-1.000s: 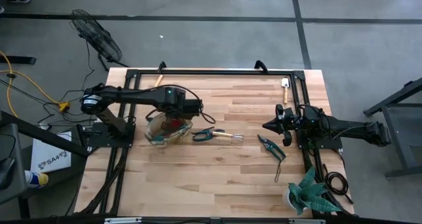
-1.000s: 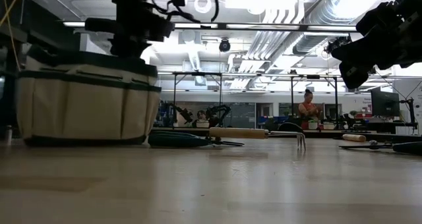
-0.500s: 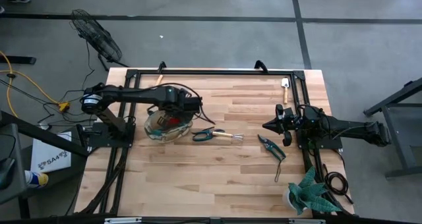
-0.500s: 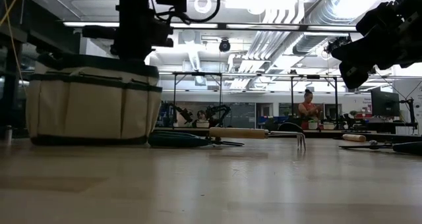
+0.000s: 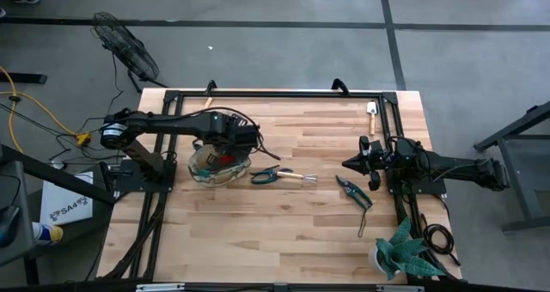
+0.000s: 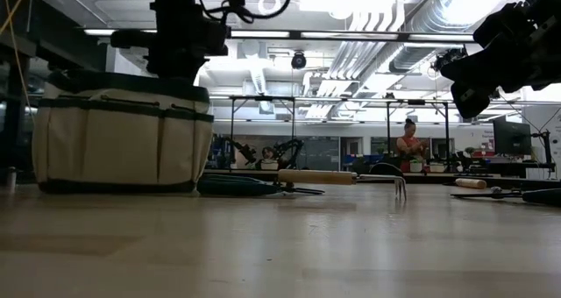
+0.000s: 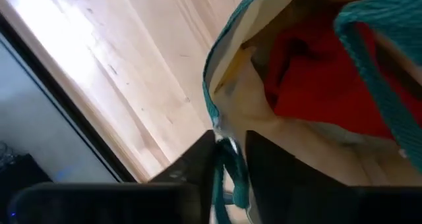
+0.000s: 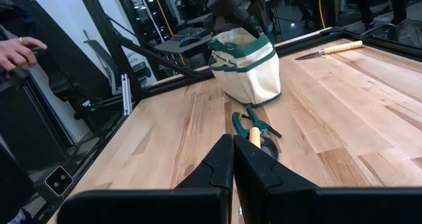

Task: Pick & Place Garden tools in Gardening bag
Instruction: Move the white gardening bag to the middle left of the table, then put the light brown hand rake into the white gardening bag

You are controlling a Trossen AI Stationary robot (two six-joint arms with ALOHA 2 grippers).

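— Where is the gardening bag (image 5: 219, 161)?
— On the table's left side. The left gripper (image 7: 229, 159) is letting go of its green trim (image 7: 224, 174).
— The right gripper (image 8: 232, 159)?
— Closed, empty, waiting at the right edge.

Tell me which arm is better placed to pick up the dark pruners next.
Right. The right gripper is free, beside the dark pruners; the left gripper is releasing the bag rim.

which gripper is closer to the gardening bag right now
Left. The left gripper is at the gardening bag, its fingers opening to release the bag's green trim. The right gripper waits across the table near the right edge, well clear of the bag.
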